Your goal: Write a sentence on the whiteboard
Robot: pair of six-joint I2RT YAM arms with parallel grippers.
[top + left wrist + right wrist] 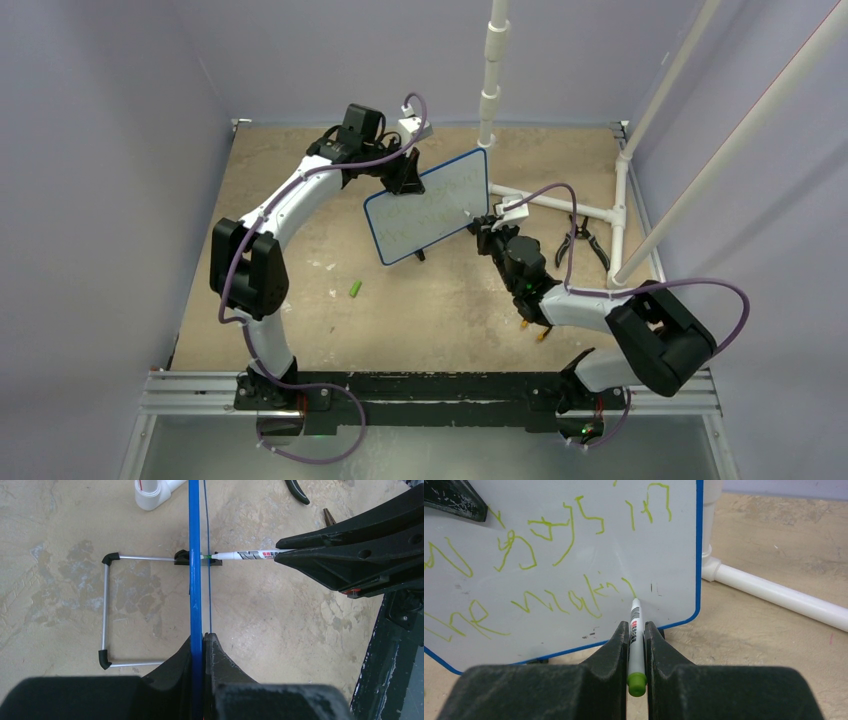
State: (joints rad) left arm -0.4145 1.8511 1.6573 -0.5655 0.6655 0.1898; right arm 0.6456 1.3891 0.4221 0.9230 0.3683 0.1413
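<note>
Left gripper (202, 639) clamps the blue-framed white board (674, 555); right gripper (636, 626) clamps a white green-ended marker (635, 611), probably finishing the green handwritten sentence (559, 600). Next: short, light strokes.

The whiteboard (432, 205) has a white face and a thin blue frame. The sentence (555, 562) on it is written in thin yellow-green lines. The marker (636, 640) is white with black and red print, and its back end is bright green. A small loose piece (355, 289) is the same bright green. The table (280, 620) is sandy beige with darker, blotchy patches. The left gripper (202, 645) and the right gripper (636, 627) are both matt black. The arms (290, 200) are white and black, with purple cables (700, 282). The pipes (493, 70) are white, and the walls (100, 150) are a pale lilac-grey.
</note>
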